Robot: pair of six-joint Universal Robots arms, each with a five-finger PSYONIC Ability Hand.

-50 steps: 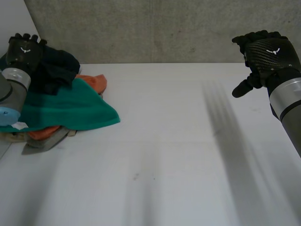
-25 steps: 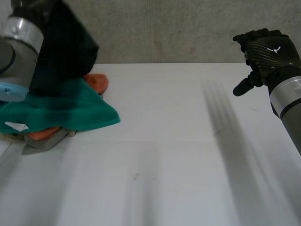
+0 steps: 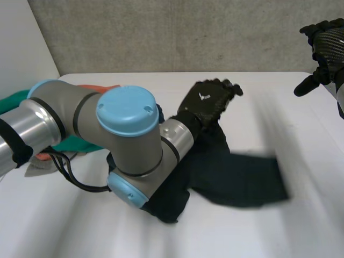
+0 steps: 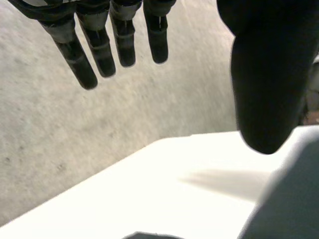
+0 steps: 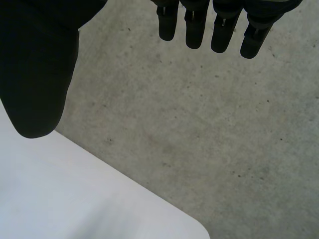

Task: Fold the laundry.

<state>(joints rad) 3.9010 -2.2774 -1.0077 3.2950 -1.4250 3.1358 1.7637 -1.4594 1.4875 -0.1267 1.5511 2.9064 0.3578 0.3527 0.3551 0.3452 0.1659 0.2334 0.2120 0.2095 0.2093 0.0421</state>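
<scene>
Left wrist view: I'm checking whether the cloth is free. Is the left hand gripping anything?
No, the left hand shows straight fingers with nothing held in them.

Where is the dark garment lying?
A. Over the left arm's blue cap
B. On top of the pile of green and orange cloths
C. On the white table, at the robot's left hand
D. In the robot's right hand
C: the dark garment is spread on the white table next to the left hand, while the right hand is raised far off with nothing in it.
</scene>
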